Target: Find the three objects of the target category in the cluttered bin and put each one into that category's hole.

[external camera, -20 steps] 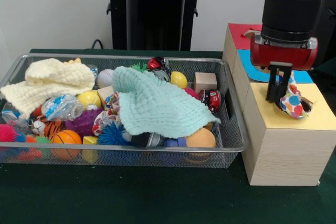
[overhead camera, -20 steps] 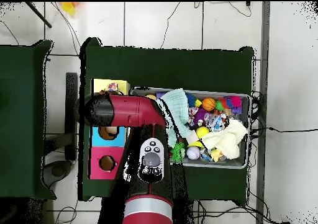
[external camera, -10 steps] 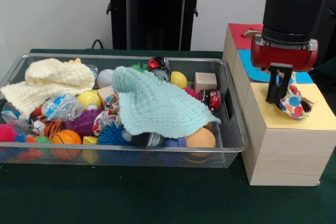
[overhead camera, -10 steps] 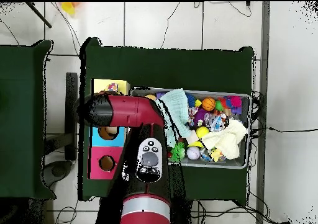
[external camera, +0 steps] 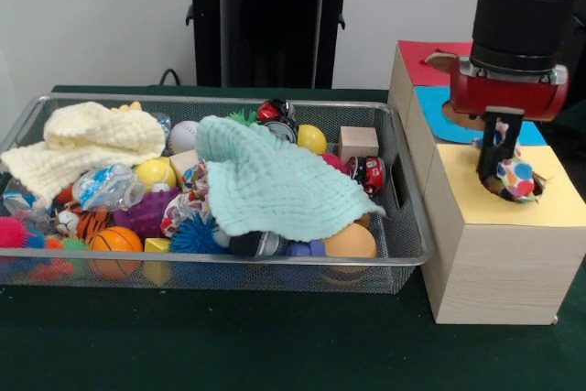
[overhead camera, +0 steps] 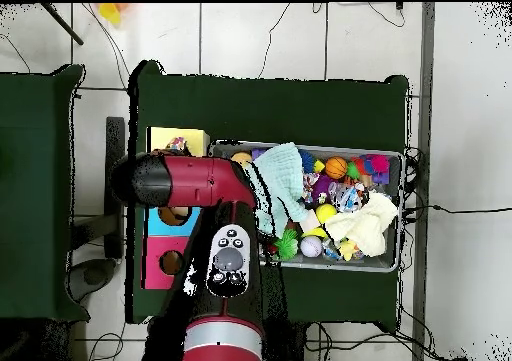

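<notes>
Gripper (external camera: 499, 146): black fingers down at the yellow hole (external camera: 536, 191) of the sorting box (external camera: 499, 254), with the polka-dot cloth (external camera: 516, 179) held between them. The gripper still grips the cloth, though only one dark finger bar shows clearly. Change vs. a second ago: the arm (external camera: 517, 29) has shifted toward the pic's right, and the cloth sits lower in the hole, w/ less of it bunched above the yellow top. In the overhead view the yellow box's top and the cloth at its hole still show beside the red arm (overhead camera: 190, 182). We judge this as the deposit nearly done, i.e. one target item going into its category's hole; a corner of cloth shows above the rim, and it has not been let go yet. Wire bin (external camera: 403, 226) on the desk (external camera: 229, 336): unchanged, contents incl. mint cloth (external camera: 270, 185) spread over the middle, cream cloth (external camera: 87, 144) at the pic's left, plus balls, blocks and crushed drink cans underneath. If cloths are the category, we take those two as the remaining candidates, both well apart from the gripper.
</notes>
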Robot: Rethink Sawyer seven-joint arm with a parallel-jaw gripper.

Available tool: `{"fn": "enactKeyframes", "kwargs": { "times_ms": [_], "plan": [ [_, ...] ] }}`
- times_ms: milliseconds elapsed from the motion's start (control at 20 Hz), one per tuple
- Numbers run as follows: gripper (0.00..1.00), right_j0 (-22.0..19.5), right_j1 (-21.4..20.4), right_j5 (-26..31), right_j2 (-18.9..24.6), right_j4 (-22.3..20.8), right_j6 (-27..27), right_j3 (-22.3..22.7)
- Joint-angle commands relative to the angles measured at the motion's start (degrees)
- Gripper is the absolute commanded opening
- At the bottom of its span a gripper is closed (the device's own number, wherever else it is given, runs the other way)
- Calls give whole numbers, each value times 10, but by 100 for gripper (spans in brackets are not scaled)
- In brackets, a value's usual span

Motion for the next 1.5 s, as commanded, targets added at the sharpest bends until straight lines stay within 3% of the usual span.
{"fn": "enactKeyframes", "kwargs": {
  "times_ms": [50, 350, 600, 850, 1500],
  "plan": [
    [0, 11, 8, 41, 31, 26, 111, 26],
    [0, 14, 14, 37, 29, 32, 108, 20],
    [0, -16, 81, -44, 51, 19, 75, -4],
    [0, -23, 117, -70, 49, 7, 64, -28],
    [0, 5, 87, -14, 17, 14, 81, -25]
  ]
}}
